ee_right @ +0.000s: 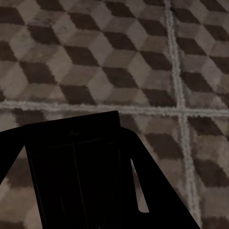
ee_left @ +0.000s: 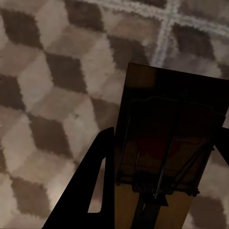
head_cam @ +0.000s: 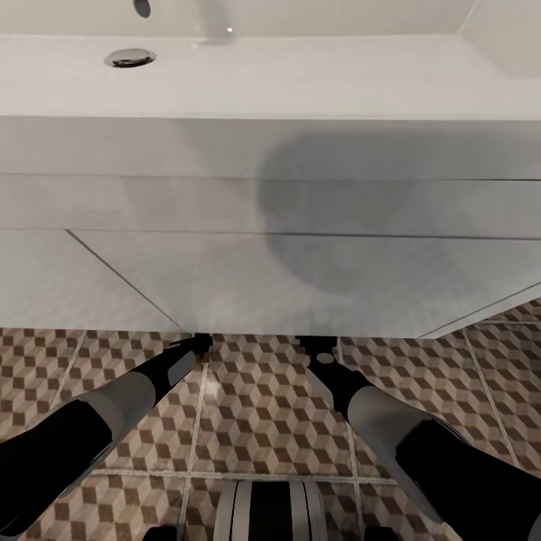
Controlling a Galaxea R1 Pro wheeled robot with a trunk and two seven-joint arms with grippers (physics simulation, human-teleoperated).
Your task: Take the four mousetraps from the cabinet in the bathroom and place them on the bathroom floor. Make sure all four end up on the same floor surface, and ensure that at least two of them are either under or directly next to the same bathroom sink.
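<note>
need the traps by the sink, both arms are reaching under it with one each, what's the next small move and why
Probably lower the left gripper a little and open it. Its mousetrap hangs over the bathroom floor, and the head view shows both arms reaching beneath the sink, so a release there should land it under the basin. The right gripper could then do the same with its mousetrap.

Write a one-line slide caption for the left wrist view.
Left gripper holds a mousetrap above the cube-patterned bathroom floor.

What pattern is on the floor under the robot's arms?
The bathroom floor has a cube pattern in brown, beige and white with pale grout lines. The right wrist view shows it best.
</note>
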